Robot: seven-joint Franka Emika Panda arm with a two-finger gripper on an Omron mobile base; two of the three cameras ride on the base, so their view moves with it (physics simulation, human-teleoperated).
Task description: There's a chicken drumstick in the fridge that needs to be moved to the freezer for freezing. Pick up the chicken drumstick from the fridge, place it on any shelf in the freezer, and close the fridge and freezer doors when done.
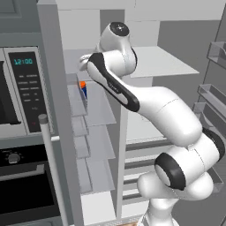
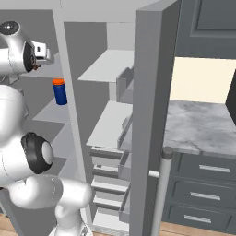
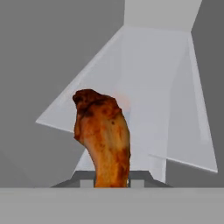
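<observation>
Drumstick: I see the chicken drumstick (image 3: 103,135) in the hand view. It is orange-brown and stands up from the bottom, thin end down.
Tool: my tool (image 3: 112,183) is closed on the thin end of the drumstick. I can just see the two dark tips on each side of it.
Shelf: a pale glass shelf (image 3: 175,100) lies under and past the drumstick. The meat is above it, and I think it is not touching yet.
Freezer: the arm reaches into the freezer (image 1: 95,132), the narrow part with glass shelves. A blue can (image 2: 59,91) with an orange top stands on a shelf there, lower than the hand.
Fridge: the fridge (image 2: 108,115) is the wide white part next to it. Its door (image 2: 152,120) is wide open.
Done: I think the pick-up is done, and the drumstick is inside the freezer.
Left: I must set it on the shelf, let go, pull the arm out, and shut both doors.
</observation>
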